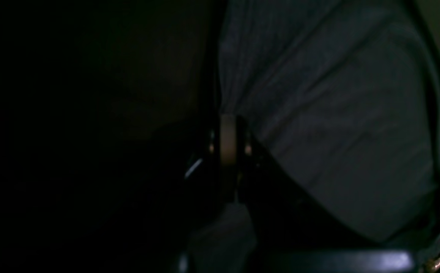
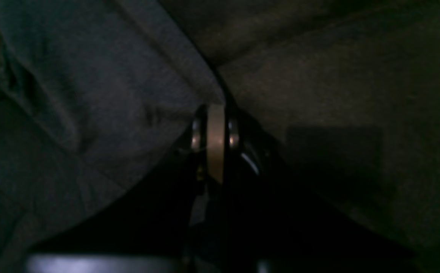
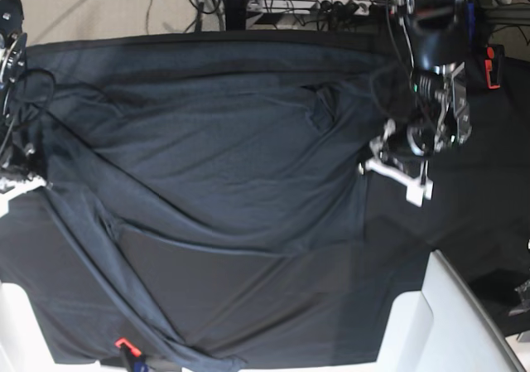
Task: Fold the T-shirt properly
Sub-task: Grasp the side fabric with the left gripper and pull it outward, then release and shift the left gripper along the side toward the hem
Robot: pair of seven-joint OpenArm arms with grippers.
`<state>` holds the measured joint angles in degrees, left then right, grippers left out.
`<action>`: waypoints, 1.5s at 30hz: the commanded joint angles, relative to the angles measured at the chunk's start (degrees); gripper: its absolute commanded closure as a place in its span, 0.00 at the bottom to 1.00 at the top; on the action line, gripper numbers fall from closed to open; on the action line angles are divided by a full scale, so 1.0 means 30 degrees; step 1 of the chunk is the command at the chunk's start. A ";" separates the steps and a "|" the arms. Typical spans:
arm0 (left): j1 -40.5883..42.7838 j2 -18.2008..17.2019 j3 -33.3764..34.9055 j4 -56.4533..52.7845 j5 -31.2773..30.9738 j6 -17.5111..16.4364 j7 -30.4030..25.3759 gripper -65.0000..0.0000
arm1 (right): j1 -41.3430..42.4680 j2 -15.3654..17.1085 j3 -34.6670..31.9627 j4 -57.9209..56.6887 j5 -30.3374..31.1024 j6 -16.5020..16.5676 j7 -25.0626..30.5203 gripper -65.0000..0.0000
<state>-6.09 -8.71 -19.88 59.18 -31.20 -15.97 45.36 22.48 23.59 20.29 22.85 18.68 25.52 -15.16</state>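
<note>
Pinching the wrinkled charcoal-grey knit T-shirt, both closed grippers, left gripper and right gripper, risk snagging the black table-covering cloth too.

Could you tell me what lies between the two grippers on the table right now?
In the base view, only the spread, wrinkled T-shirt lies between the left gripper and the right gripper; each is shut on one of its edges.
</note>
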 commanded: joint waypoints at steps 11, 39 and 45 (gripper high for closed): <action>0.2923 -0.0130 -0.0040 0.4640 0.0627 0.0384 0.1685 1.00 | 0.0433 0.0414 0.0078 0.0251 0.0207 0.0124 0.0349 1.00; 0.4622 -0.0247 -0.0070 0.7805 0.0657 0.0384 0.2241 0.67 | 0.0433 0.0414 0.0048 0.0251 0.0207 0.0124 0.0320 1.00; 0.4681 -0.1067 -0.0949 0.7893 0.0481 0.0384 0.2241 0.47 | 0.0433 0.0414 0.0048 0.0251 0.0207 0.0124 0.0320 1.00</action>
<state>8.29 -11.22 -22.24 81.65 -28.95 -14.94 52.84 22.50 23.49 20.27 22.85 18.87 25.50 -15.18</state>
